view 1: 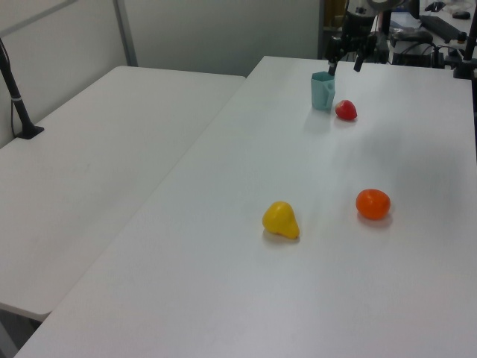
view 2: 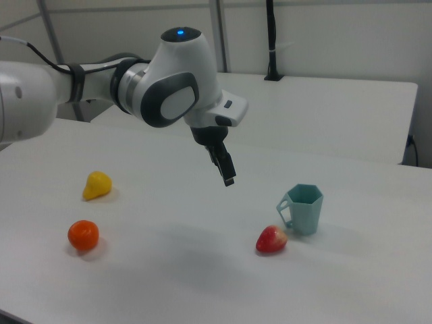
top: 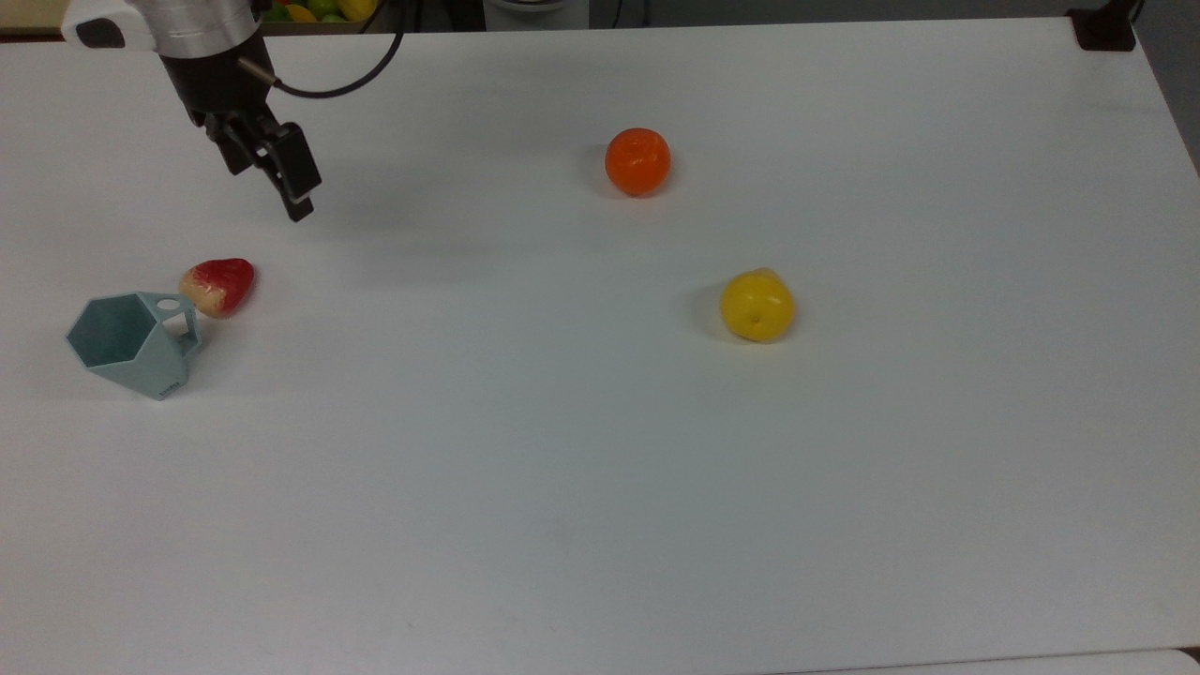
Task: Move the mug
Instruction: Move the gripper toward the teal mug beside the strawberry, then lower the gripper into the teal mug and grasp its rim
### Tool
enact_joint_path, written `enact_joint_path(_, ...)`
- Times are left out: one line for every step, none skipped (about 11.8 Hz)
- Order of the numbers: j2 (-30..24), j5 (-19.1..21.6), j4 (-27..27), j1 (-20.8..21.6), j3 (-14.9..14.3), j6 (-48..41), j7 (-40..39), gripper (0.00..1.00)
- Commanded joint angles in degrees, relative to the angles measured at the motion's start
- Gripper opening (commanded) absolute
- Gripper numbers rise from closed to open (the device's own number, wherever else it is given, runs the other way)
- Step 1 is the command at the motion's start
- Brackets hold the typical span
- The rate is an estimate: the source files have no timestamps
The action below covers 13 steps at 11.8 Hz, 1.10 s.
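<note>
Approach step: claw (top: 281, 178), fingers parted and empty, hangs above the surface (top: 600, 469) well apart from the mug (top: 131, 342). Next it must descend over the mug's rim, beside the strawberry (top: 218, 285).

White tabletop (top: 600, 516) and three fruits spread across it. A red strawberry (top: 219, 284) sits toward the top view's left. An orange (top: 637, 161) rests farther up the middle, well apart from the strawberry. A yellow pear-shaped fruit (top: 757, 305) lies near the orange, lower and to the top view's right. A second white table (view 1: 104, 164) stands alongside in the left view.
</note>
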Motion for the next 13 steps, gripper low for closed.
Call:
enact_joint_path(3.3,-0.6,-0.1,0.2,-0.2,7.0,6.5,0.94)
enact_joint_path(4.3,-1.5,0.1,-0.1,-0.4,8.8,6.4,0.94)
enact_joint_path(5.7,-4.0,0.1,-0.5,-0.4,10.7,6.1,0.94)
enact_joint_path(7.1,-5.3,0.2,-0.6,-1.0,12.5,6.4,0.94)
enact_joint_path(8.1,-5.4,0.3,-0.7,-2.1,14.6,6.1,0.94)
enact_joint_path(8.9,-5.5,0.6,-0.7,-3.0,16.6,6.1,0.93)
enact_joint_path(10.0,-5.5,0.6,-0.7,-4.1,17.8,5.9,0.92)
enact_joint_path(10.7,-5.6,0.6,-0.8,-4.7,18.7,5.9,0.89)
enact_joint_path(10.8,-5.6,0.6,-1.3,-4.9,19.6,5.8,0.86)
enact_joint_path(10.9,-5.5,0.6,-1.5,-4.9,20.4,5.8,0.84)
enact_joint_path(11.7,-5.5,0.6,-1.6,-5.0,20.7,5.9,0.82)
enact_joint_path(12.4,-5.6,0.6,-1.7,-5.0,20.8,5.9,0.82)
enact_joint_path(13.2,-5.6,1.4,-1.7,-5.0,21.7,5.9,0.82)
